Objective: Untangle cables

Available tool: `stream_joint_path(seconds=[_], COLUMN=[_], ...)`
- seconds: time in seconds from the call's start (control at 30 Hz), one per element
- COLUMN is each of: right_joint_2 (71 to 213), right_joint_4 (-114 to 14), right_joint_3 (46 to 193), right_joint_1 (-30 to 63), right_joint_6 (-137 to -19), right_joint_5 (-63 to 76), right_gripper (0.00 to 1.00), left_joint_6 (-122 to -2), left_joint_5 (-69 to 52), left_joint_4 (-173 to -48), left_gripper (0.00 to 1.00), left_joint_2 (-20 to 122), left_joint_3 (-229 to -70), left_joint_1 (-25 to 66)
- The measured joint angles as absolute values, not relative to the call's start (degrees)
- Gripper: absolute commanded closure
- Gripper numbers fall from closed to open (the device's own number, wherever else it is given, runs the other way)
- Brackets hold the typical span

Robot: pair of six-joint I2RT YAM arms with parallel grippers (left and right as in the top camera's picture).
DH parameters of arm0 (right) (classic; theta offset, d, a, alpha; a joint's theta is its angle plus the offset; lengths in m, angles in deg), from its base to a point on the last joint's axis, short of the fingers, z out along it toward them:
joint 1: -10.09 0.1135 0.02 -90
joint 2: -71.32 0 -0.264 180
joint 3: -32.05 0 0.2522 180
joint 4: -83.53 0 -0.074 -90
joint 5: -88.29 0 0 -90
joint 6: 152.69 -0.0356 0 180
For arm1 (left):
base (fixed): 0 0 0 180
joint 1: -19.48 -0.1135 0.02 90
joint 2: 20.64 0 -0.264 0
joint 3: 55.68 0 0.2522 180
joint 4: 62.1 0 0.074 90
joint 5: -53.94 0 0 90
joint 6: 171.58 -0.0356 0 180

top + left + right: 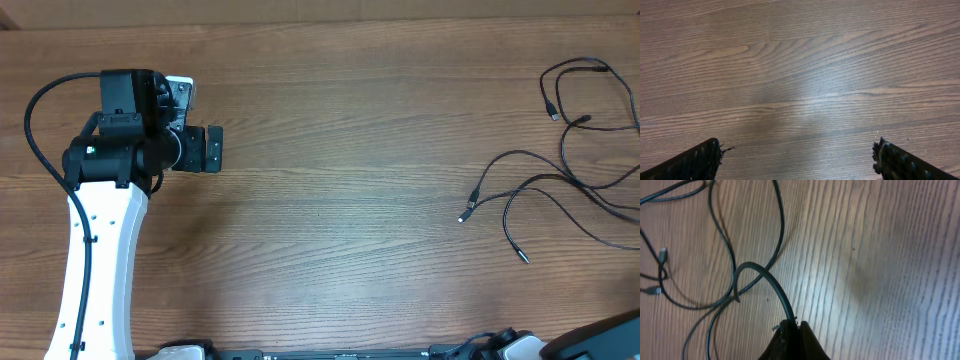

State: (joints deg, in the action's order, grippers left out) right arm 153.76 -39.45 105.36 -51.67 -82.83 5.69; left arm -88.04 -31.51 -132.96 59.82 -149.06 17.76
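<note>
Several thin black cables [560,170] lie looped over one another at the table's right side, with small plugs [463,215] pointing left. In the right wrist view my right gripper [794,325] is shut on one cable [765,277], which arches up out of the fingertips and bends down to the wood. Other cable loops and two small plugs [662,255] lie to its left. My left gripper [210,148] is far off at the table's left. Its fingers [695,162] stand wide open over bare wood, with nothing between them.
The left arm's white link [95,270] runs down to the front edge. A dark part of the right arm [600,340] shows at the bottom right corner. The wooden table [340,150] spans the whole view.
</note>
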Motion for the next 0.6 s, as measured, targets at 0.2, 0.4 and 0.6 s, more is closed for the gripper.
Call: stream_joint_path(seconds=[0.2, 0.4, 0.6], right_joint_2=[156.53, 156.53, 156.53], right_joint_4=[-41.39, -44.56, -50.2], right_joint_3=[105.36, 105.36, 105.36], right_joint_1=[-52.28, -52.3, -52.35], right_joint_6=[-85.6, -87.44, -89.04], right_joint_5=[4.36, 1.34, -3.49], right_gripper=[0.96, 0.96, 0.96], left_joint_6=[-88.02, -88.04, -88.02], left_joint_5=[-31.51, -31.51, -31.53], left_joint_4=[-132.94, -132.94, -132.94], left_gripper=[0.0, 0.0, 0.01], left_joint_2=[59.82, 59.82, 59.82], left_joint_3=[-149.06, -149.04, -149.04], left_joint_1=[17.76, 17.76, 17.76])
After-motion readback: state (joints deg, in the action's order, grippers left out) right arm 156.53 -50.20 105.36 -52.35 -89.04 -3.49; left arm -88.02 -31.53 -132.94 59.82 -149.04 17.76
